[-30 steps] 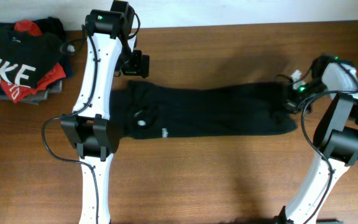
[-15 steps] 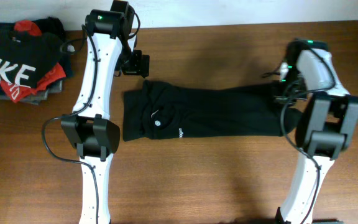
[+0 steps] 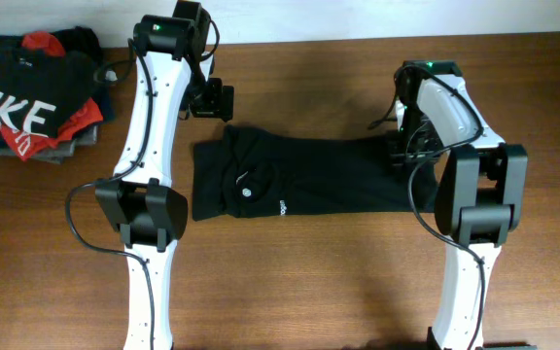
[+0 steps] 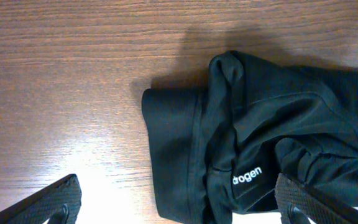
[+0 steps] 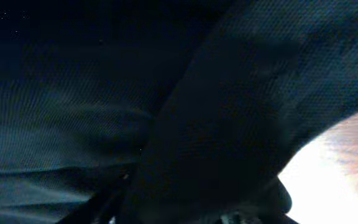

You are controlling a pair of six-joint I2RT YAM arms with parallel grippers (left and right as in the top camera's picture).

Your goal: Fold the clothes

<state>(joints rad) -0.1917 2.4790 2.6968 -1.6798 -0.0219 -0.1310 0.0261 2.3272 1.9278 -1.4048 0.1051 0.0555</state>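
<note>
The left fingers [image 4: 51, 200] stand spread wide and empty above one bunched end of the plain black thin-fabric T-shirt [image 3: 309, 180] — a long strip across the middle of the brown wooden tabletop [image 3: 358, 282]. The right fingers [image 3: 402, 152] are at its other end — grip unclear.

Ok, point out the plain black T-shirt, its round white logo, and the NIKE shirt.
plain black T-shirt [image 3: 338, 175]: overhead view, middle of the body.
round white logo [image 3: 245, 191]: overhead view, its centre.
NIKE shirt [image 3: 17, 115]: overhead view, white lettering.
</note>
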